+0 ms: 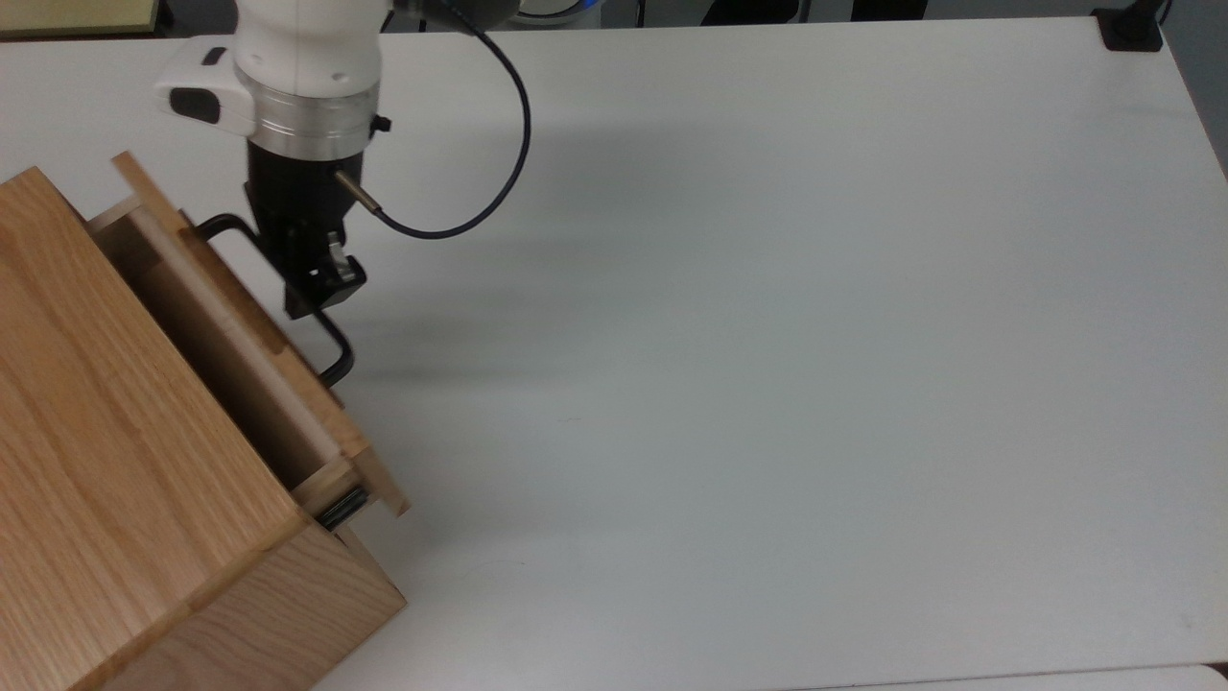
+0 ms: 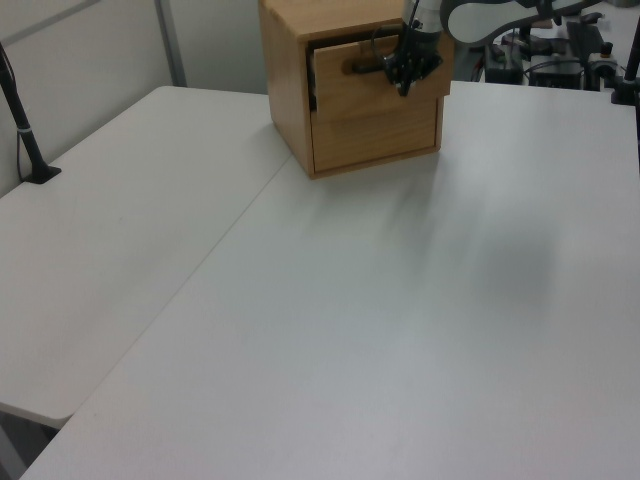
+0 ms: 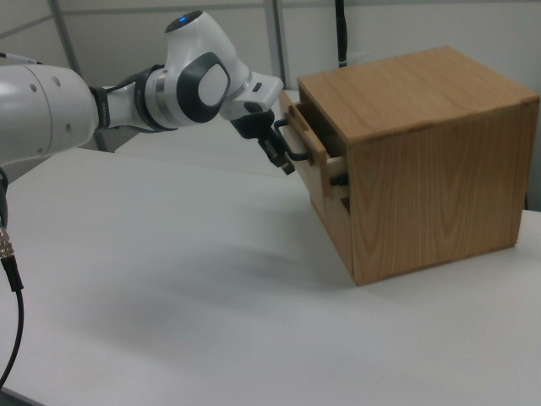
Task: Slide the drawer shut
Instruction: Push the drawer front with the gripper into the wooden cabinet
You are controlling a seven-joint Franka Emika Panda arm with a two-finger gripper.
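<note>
Top view: drawer protrudes only slightly from the oak cabinet at the top view's left; a narrow gap and a short stretch of black side rail remain visible. Gripper sits against the black U-shaped handle, fingers closed, pushing against the bar. Left view: gripper at the front panel, handle beside it. Right view: drawer juts a little from the cabinet; gripper on the handle. White table underneath.
</note>
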